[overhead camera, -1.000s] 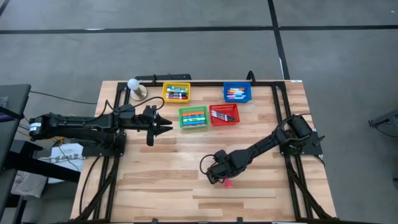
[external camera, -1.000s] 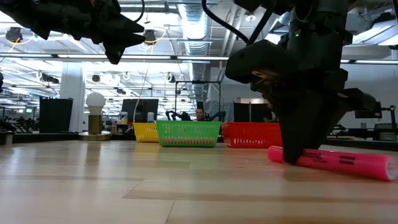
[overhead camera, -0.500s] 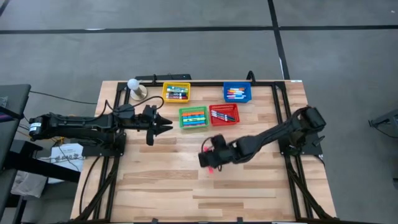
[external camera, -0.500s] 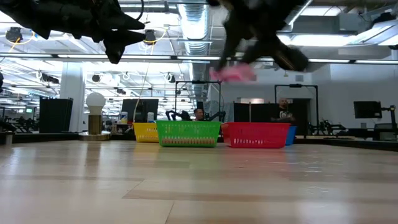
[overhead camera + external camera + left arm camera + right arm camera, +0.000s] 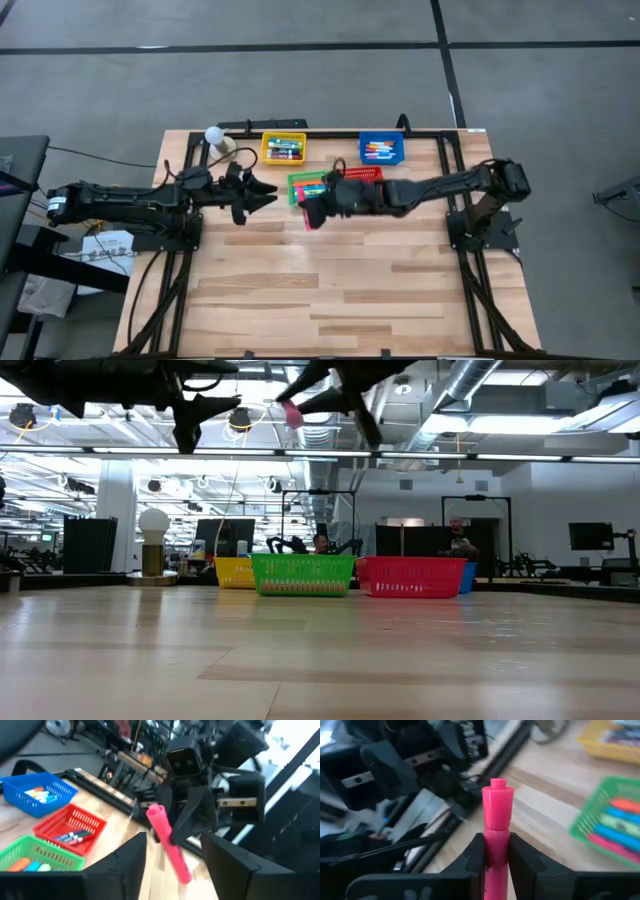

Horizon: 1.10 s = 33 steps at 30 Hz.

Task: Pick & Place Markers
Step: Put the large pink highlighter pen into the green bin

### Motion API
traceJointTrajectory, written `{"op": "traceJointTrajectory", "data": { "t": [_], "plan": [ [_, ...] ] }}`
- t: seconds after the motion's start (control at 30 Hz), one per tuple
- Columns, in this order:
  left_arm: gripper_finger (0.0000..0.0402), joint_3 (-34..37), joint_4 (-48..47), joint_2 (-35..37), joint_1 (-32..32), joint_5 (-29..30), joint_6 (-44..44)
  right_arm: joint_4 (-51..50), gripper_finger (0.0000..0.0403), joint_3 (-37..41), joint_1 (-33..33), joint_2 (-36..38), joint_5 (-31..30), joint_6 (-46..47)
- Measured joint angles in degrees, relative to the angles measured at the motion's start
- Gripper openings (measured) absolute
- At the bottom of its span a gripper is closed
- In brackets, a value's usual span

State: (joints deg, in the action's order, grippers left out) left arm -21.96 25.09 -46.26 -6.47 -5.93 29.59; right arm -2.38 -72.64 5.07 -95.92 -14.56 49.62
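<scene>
Markers: we see one pink plastic highlighter marker (image 5: pixel 496 825) carried in the air, and the rest lying in four small square mesh baskets at the far side of the wooden slat table (image 5: pixel 330 290).
Table layout: yellow mesh basket (image 5: pixel 283 148) and blue mesh basket (image 5: pixel 382 149) stand in the back row; green mesh basket (image 5: pixel 311 188) and red mesh basket (image 5: pixel 360 183) sit side by side just in front of them.
Right arm: we see it stretched across the table, its right gripper (image 5: pixel 318 207) above the near edge of the green basket.
Right gripper state: its fingers are clamped on the pink marker's lower barrel, the cap end sticking out beyond the fingertips.
Left arm: it reaches in from the left, its left gripper (image 5: pixel 262 195) hanging in the air near the right one, fingers spread apart and holding nothing.
Key relation: we judge the marker's long axis lies roughly crosswise to the left gripper, which faces it across a small gap; the left wrist view shows the marker (image 5: pixel 167 842) between that gripper's parted fingers, so a handover looks as likely as a drop into the green basket.
Nearest basket: green, just beside the right gripper.
Writing: we can read none on the marker or baskets.
</scene>
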Motion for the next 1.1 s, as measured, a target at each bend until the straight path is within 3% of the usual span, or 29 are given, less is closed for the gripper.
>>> {"op": "traceJointTrajectory", "data": {
  "t": [0.23, 0.47, 0.73, 1.1],
  "plan": [
    [0.0244, 0.0, 5.71, 0.0, -0.01, 6.02, 4.38, 9.7, 0.005, 0.0, -6.05, 0.42, 13.05, -6.06],
    [0.0269, 0.0, 7.09, -0.56, -0.01, 9.02, 7.67, 13.4, 0.0052, 0.0, -9.46, 0.37, 20.49, -6.64],
    [0.0269, -0.54, 16.45, -7.71, -0.01, 9.39, 8.43, 15.34, 0.0053, 0.0, -10.98, 0.37, 22.94, -6.72],
    [0.0269, -7.06, 17.42, -16.53, -1.04, 9.39, 5.15, 14.4, 0.0053, 0.0, -10.93, 0.37, 24.15, -7.62]
  ]
}}
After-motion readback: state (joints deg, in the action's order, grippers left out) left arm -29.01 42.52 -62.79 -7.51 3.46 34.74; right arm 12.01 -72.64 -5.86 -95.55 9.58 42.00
